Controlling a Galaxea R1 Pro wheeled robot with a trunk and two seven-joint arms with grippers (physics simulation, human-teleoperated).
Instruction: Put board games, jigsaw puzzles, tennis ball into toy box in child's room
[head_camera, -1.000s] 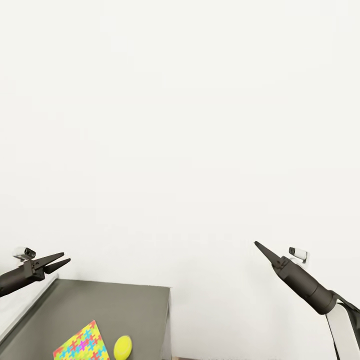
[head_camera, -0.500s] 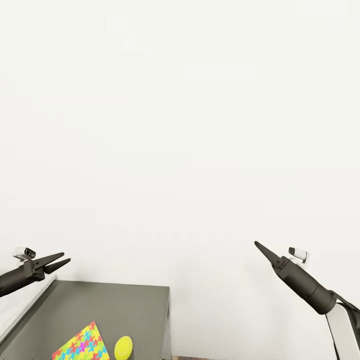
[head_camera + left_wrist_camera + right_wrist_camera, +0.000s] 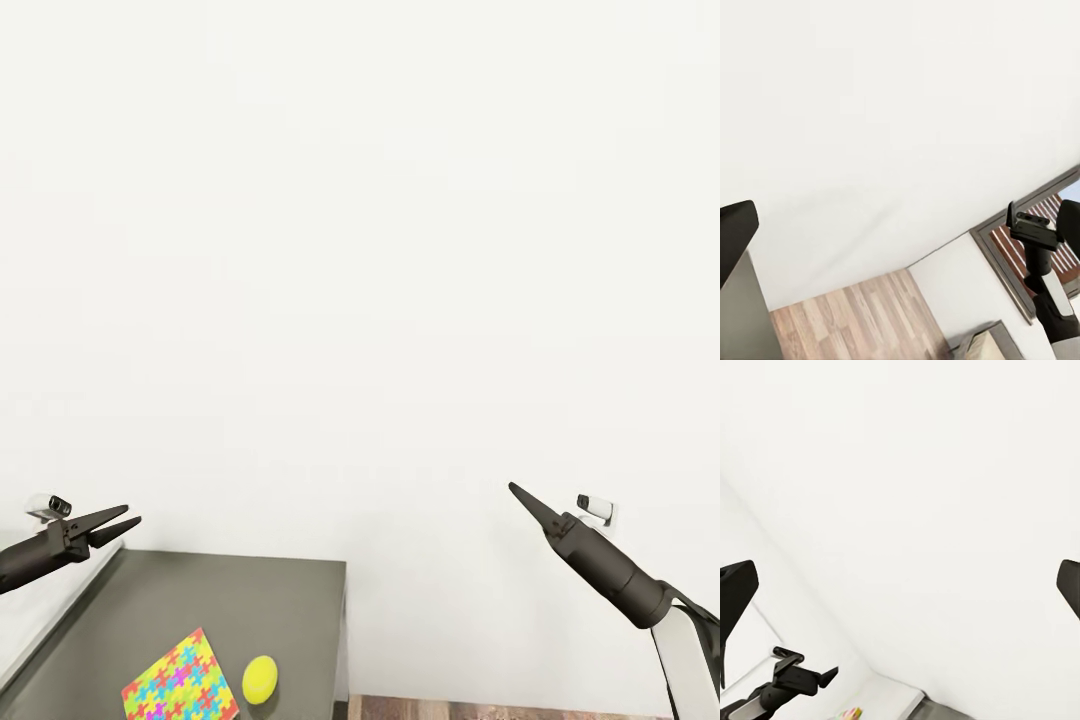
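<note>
At the table's dark end: a jigsaw puzzle [image 3: 181, 678] lies flat on the lower grey section of the table [image 3: 240, 600], and the tennis ball [image 3: 260, 679] sits just beside it, nearer the table's outer edge; whether the two touch is too close to call.

Left tool [image 3: 112, 524]: raised over the table's far corner, its fingers spread wide and holding nothing — well above the puzzle and ball. In the right wrist view the same left tool [image 3: 825, 676] hangs in front of the white wall.

Right tool [image 3: 520, 494]: held up off to the side of the table, in front of the wall [image 3: 360, 250]. In the head view the fingers look like one point, while its own wrist view has them spread wide at the picture's edges, so it counts as spread and empty.

Step in hand: the approach — the robot faces the wall with only the near toys in sight, and nothing is gripped yet. The toy box, the board games and the second puzzle are out of sight.

Next move: likely tip the head down and close in on the table, then lower the left tool onto the ball or the puzzle's edge. The ball could roll off the nearby table edge if nudged.
</note>
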